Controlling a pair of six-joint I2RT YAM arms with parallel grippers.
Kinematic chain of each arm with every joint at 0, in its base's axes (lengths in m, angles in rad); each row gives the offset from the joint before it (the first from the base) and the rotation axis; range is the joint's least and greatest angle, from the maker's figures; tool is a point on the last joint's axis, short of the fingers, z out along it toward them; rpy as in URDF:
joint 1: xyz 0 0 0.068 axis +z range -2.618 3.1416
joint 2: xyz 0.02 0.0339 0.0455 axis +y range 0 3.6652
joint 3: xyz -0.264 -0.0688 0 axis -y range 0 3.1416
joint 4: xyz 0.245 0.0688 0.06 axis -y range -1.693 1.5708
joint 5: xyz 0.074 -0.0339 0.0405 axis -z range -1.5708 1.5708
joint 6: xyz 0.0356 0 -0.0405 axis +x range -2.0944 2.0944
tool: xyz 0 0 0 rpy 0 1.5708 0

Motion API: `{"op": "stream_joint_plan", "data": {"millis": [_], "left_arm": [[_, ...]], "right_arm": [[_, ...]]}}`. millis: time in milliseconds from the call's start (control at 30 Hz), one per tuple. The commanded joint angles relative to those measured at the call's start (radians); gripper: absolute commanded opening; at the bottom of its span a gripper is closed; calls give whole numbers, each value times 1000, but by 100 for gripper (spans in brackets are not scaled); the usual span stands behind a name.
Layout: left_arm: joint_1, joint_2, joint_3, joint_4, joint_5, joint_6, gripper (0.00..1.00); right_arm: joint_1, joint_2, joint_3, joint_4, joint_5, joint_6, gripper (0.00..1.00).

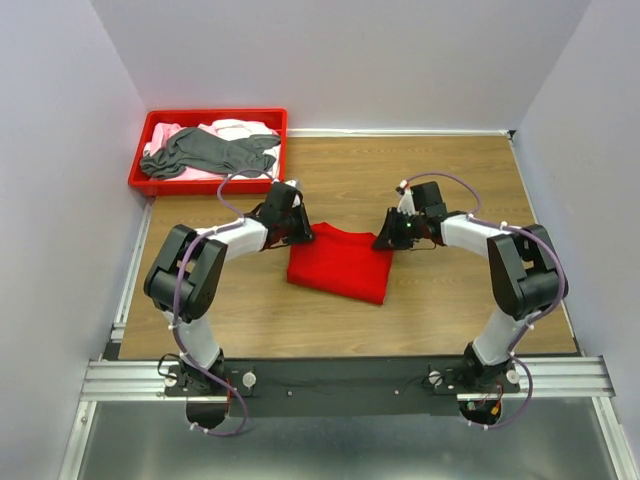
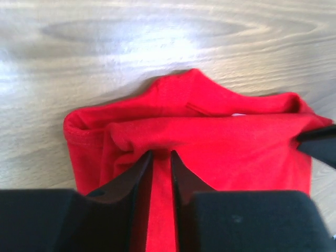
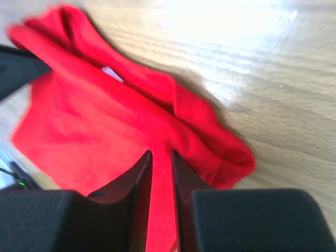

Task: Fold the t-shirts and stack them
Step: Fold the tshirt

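A bright red t-shirt (image 1: pixel 340 262) lies folded into a rough rectangle on the wooden table, its far edge bunched between my two grippers. My left gripper (image 1: pixel 300 232) is at its far left corner, and in the left wrist view the jaws (image 2: pixel 161 153) are shut on a fold of the red cloth (image 2: pixel 220 142). My right gripper (image 1: pixel 390 238) is at the far right corner, shut on the red cloth (image 3: pixel 94 126) in the right wrist view (image 3: pixel 161 152). A small white neck label (image 3: pixel 112 73) peeks out of the fold. A dark grey t-shirt (image 1: pixel 215 152) and a pale pink one (image 1: pixel 235 128) lie crumpled in the tray.
A rigid red plastic tray (image 1: pixel 210 114) sits at the far left corner of the table. White walls close in the left, back and right sides. The metal rail with the arm bases (image 1: pixel 340 378) runs along the near edge.
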Motion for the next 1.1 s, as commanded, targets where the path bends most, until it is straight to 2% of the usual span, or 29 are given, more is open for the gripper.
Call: {"op": "stream_joint_plan", "data": {"millis": [0, 67, 167, 233, 267, 300, 367, 400, 433, 600, 733, 833, 867, 1000, 1067], "left_arm": [[5, -101, -2, 22, 70, 21, 33], [5, -169, -35, 22, 87, 10, 36], [7, -288, -124, 145, 99, -5, 38], [20, -309, -174, 205, 96, -20, 37], [26, -281, -196, 272, 99, -43, 33], [34, -281, -196, 304, 108, -54, 31], [49, -191, -199, 394, 181, -76, 29], [53, -116, -178, 409, 205, -79, 29], [53, -79, -162, 415, 229, -80, 29], [80, 65, -147, 505, 229, -119, 28], [112, 112, -136, 518, 235, -148, 27], [128, 101, -134, 516, 278, -160, 27], [129, 83, -139, 503, 294, -165, 28], [126, -128, -165, 421, 297, -154, 33], [111, -213, -196, 363, 268, -137, 35]], "right_arm": [[-13, -83, 25, 37, -59, 54, 28], [-13, -128, 10, 46, -88, 71, 29], [-17, -200, -62, 116, -148, 111, 31], [-30, -205, -129, 228, -189, 135, 31], [-39, -195, -150, 300, -200, 166, 31], [-50, -183, -168, 301, -212, 186, 31], [-97, -119, -243, 473, -292, 282, 30], [-113, -88, -271, 612, -320, 319, 30], [-145, -62, -286, 662, -355, 368, 30], [-185, 125, -298, 776, -374, 355, 30], [-260, 208, -311, 837, -381, 392, 27], [-260, 165, -323, 845, -372, 402, 28], [-260, 107, -331, 847, -389, 428, 29], [-247, -80, -351, 845, -453, 508, 36], [-201, -169, -367, 845, -478, 557, 43]]}}
